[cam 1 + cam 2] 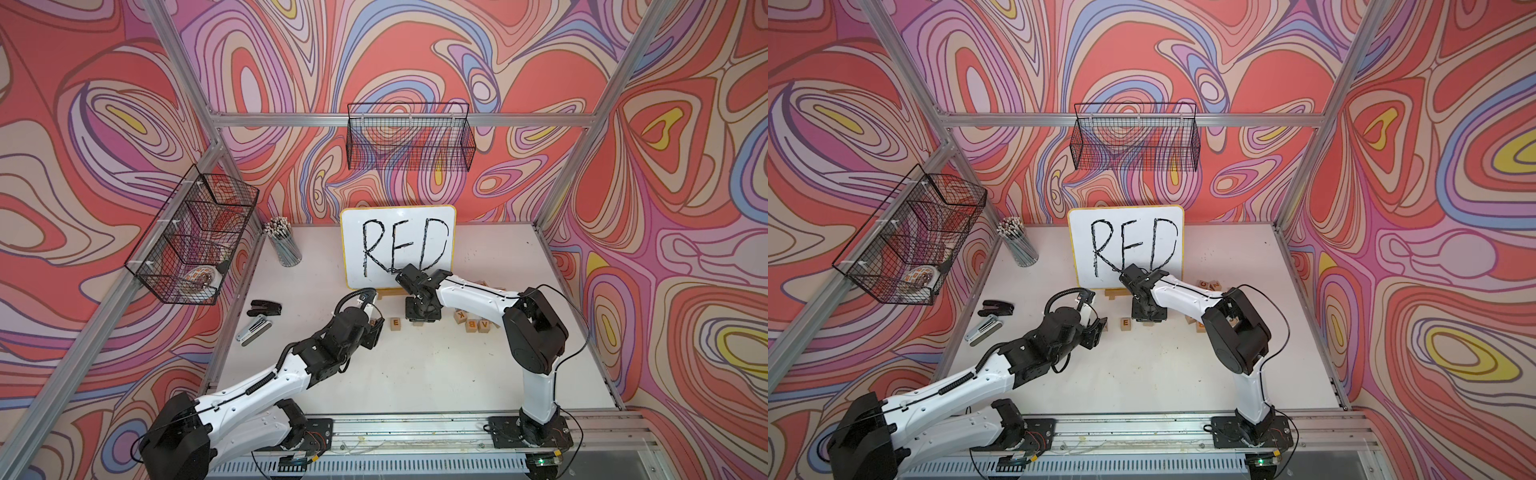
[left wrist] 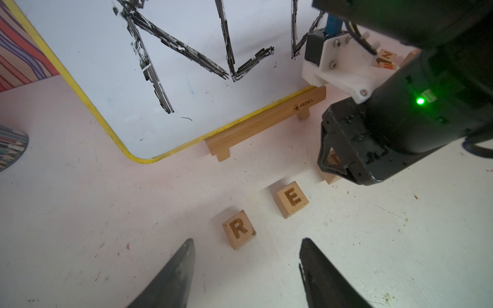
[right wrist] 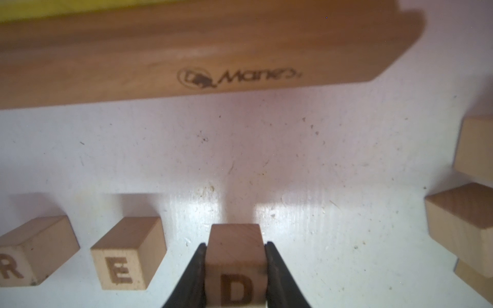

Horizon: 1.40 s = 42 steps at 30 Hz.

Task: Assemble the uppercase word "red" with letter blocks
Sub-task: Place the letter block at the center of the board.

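- The D block (image 3: 236, 269) is gripped between the two black fingers (image 3: 194, 274) of the right gripper (image 3: 235, 245). Its letter faces up and it is low over the table (image 3: 333, 165). I can't tell whether it actually rests on the surface.
- Seen from above, that gripper points straight down, just in front of the board.
- The E block (image 3: 125, 256) lies flat on the table just to the left of the D, letter up, with a small gap between them.
- The R block (image 3: 32, 250) lies to the left of the E with a similar gap. The three form a row reading R, E, D, running along the front of the stand.
- The left gripper (image 2: 246, 240) hovers near the R block with its fingers spread apart and nothing between them. The R lies just past the fingertips, not inside them.
- Behind the row, a wooden stand (image 2: 266, 125) props up a white board (image 1: 352, 249) with a yellow rim and RED handwritten on it in black.
- A few spare blocks (image 1: 471, 325) are grouped to the right of the row, clear of the D. More show by the board behind the right arm.
- On the left side of the table stand a pencil cup (image 1: 286, 249), a black stapler (image 1: 266, 308) and a pale stapler (image 1: 254, 328) next to it.
- Two wire baskets hang above, one on the back wall (image 1: 409, 141) and one on the left wall (image 1: 195, 241).
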Each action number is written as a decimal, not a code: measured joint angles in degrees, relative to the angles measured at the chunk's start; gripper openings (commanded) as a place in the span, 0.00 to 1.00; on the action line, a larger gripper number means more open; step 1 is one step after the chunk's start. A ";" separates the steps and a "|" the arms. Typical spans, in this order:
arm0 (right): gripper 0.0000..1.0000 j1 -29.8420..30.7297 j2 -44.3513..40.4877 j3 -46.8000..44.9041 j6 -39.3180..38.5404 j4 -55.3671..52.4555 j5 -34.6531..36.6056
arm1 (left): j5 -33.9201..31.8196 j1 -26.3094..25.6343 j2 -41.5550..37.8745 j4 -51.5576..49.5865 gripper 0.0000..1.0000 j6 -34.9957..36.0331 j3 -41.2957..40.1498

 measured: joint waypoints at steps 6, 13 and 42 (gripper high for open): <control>0.20 0.00 0.57 0.33 0.00 0.02 0.02 | -0.02 0.04 0.00 0.00 0.65 0.00 -0.09; 0.21 0.00 0.57 0.33 -0.02 0.00 0.02 | -0.02 0.04 0.00 0.00 0.65 0.00 -0.09; 0.24 0.00 2.23 0.33 -0.04 0.55 0.00 | -0.22 0.04 -0.07 0.00 0.65 0.00 -0.35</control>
